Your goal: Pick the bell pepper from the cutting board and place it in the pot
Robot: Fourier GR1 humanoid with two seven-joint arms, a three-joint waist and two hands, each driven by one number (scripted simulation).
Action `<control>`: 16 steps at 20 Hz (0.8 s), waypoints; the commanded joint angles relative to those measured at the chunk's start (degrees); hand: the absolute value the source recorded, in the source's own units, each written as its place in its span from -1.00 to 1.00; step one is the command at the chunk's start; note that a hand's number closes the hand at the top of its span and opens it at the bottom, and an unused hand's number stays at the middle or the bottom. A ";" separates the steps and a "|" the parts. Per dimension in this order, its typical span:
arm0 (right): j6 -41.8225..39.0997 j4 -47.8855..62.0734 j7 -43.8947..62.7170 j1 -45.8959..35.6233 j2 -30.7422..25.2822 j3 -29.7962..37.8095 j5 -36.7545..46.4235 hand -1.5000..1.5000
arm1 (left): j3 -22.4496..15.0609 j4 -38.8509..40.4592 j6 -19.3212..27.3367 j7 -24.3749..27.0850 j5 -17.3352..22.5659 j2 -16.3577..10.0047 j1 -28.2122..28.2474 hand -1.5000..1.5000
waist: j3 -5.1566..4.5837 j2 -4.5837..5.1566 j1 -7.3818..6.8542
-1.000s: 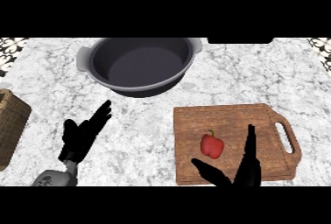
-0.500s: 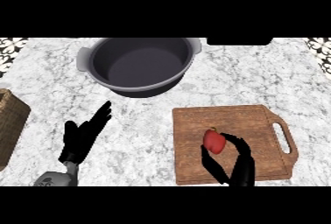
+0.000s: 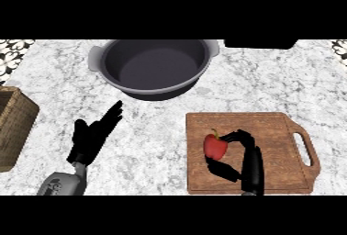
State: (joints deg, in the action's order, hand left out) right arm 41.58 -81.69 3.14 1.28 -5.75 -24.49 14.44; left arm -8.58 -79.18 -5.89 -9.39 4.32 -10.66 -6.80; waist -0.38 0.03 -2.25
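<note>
My right hand [image 3: 249,153] is curled round the red bell pepper [image 3: 215,146]. The fingers wrap its right side and the thumb comes in from below. The pepper sits upright, its green stem [image 3: 215,132] pointing away from me, over the left half of the wooden cutting board [image 3: 271,124]. I cannot tell whether it has lifted off the wood yet.

I judge the pepper to be light and hollow, with a smooth, waxy skin that could slide between my fingers. Its walls are fairly stiff but will give if pinched hard. The best hold is across the broad shoulders of the body, thumb against fingers on opposite sides. The stem is a poor choice, since it could snap or let the fruit swing.

The grey pot [image 3: 102,57] stands at the far side of the marble worktop [image 3: 156,151], up and to the left of the board and well apart from it. I would have to carry the pepper forward and leftward, over the rim.

My left hand [image 3: 92,135] is open and resting at the left. A wicker basket [image 3: 13,124] stands at the left edge.
</note>
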 commanded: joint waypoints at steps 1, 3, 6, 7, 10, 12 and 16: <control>-15.57 1.04 -0.55 -7.99 -4.00 -2.86 -5.46 1.00 | -1.70 -0.20 -1.26 0.16 -0.11 0.85 -1.02 0.00 | 1.00 2.06 -5.51; -21.68 0.48 -2.62 -10.20 -6.56 -3.38 -7.65 1.00 | -2.10 -0.25 -1.71 0.36 -0.32 0.76 -1.62 0.00 | 1.14 2.43 -6.46; -31.08 1.08 -6.18 -15.24 -9.99 -0.56 -13.51 1.00 | -2.84 -0.02 -2.14 0.49 -0.34 1.36 -2.00 0.00 | 1.12 2.73 -6.09; -34.21 1.62 -8.56 -16.69 -12.42 0.89 -14.86 1.00 | -2.45 -0.09 -1.73 0.10 -0.33 1.14 -1.61 0.00 | 1.12 2.42 -5.88; -43.35 5.43 -14.60 -20.98 -16.75 4.46 -19.64 1.00 | -2.16 -0.14 -2.04 0.08 -0.34 0.60 -2.00 0.00 | 1.05 2.51 -5.37; -49.36 8.50 -17.61 -24.22 -18.84 7.83 -23.88 1.00 | -2.21 0.10 -2.02 -0.06 -0.58 0.48 -2.16 0.00 | 1.01 2.61 -5.01; -59.07 19.28 -26.37 -31.27 -24.49 11.32 -24.58 1.00 | -2.54 -0.06 -0.41 0.31 -1.08 2.07 -1.80 0.00 | 0.81 2.22 -4.53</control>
State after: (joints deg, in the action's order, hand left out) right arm -8.34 -70.06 -16.23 -24.44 -25.57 -16.73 -7.42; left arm -10.85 -78.90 -7.22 -9.14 3.71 -9.32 -8.87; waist 0.50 2.40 -7.06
